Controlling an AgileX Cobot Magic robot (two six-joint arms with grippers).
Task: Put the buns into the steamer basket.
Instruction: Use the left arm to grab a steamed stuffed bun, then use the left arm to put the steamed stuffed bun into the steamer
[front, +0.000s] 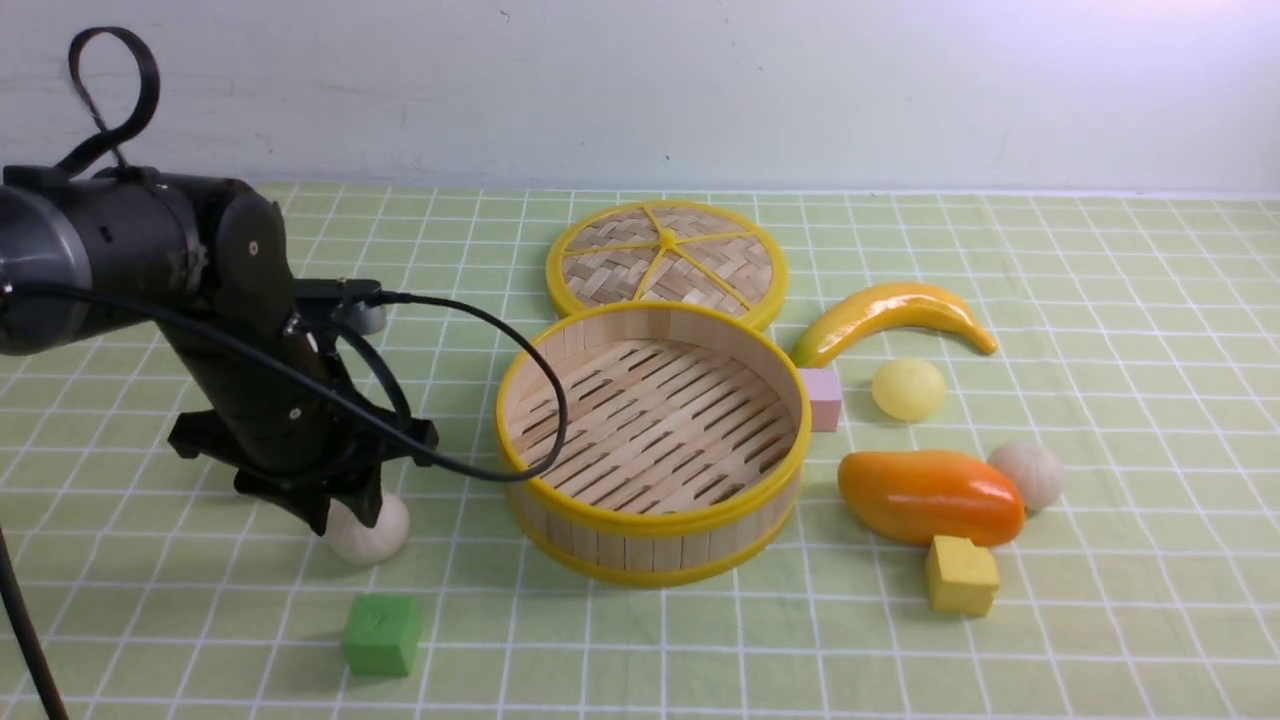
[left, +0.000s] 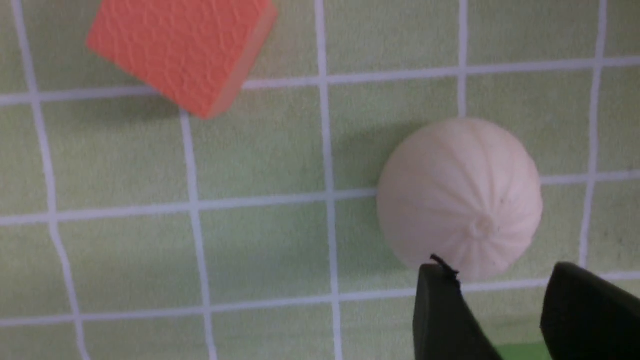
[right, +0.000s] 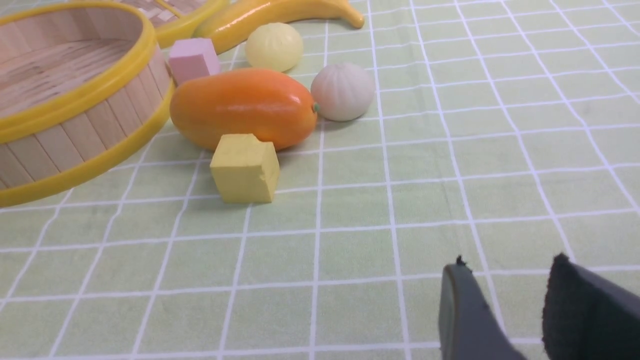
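A green block (front: 381, 634) lay nearest on the table (front: 1100, 640), just in front of the left gripper (front: 332, 508), whose fingers stood spread and held nothing. An off-white bun (front: 374, 528) sat on the table at their tips, beyond them and not between them in the left wrist view, with an orange block (left: 180, 50) a little further off. The steamer basket (front: 640, 548) was empty. The pale yellow bun (front: 908, 389) rested near the banana (front: 890, 315), and the second off-white bun (front: 1028, 474) sat tight beside the mango (front: 930, 495). The right gripper (right: 510, 280) hung over bare table, fingers apart and empty

Likely trouble: a close from that position would catch only the bun's edge, and a round bun could squirt out and roll. The arm's cable (front: 545, 400) looped across the basket's rim; whether it touched I could not tell, but a lift might snag it and drag the basket. Reaching the far bun could also nudge the mango
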